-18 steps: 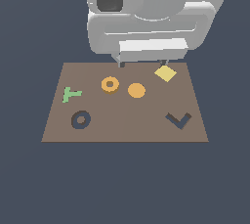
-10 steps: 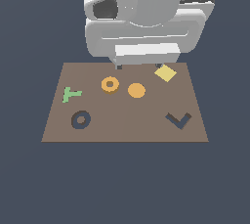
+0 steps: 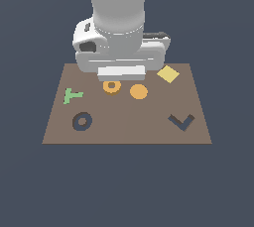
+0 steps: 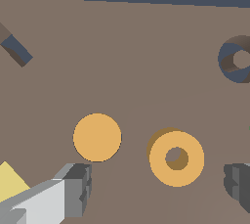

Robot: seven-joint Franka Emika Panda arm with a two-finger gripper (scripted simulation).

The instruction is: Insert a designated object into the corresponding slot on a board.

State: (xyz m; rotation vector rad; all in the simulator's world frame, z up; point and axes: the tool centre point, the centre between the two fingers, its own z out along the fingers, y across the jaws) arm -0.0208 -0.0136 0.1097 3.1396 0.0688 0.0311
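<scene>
Exterior view, inventory, approx. as seen:

1. Board point(image 3: 149, 122): flat brown rectangle, matte, no grain; lay on a plain dark blue-grey ground filling the rest of the scene.
2. Orange ring point(image 3: 112, 86): smooth doughnut w/ central hole, lying flat on board, just below the arm's wrist block; in wrist view point(image 4: 176, 158) it sat between the two fingers, nearer one side, touching neither.
3. Orange disc point(image 3: 139, 91): solid, flat, round, just beside the ring toward the exterior view's right.
4. Green T-piece point(image 3: 72, 95): small, flat, near board's edge on the exterior view's left.
5. Yellow square point(image 3: 168, 74): flat, turned diamond-wise, far side of board.
6. Slot point(image 3: 82, 121): dark grey-blue ring-shaped recess w/ brown centre island, near side, well apart from the ring.
7. V-recess point(image 3: 181, 122): dark, angular, on the exterior view's right.
8. Gripper point(image 4: 161, 191): white arm upright, wrist block low over the ring; grey fingers point(image 4: 78, 189) pointing down; jaws spread wide, holding nothing.
</scene>
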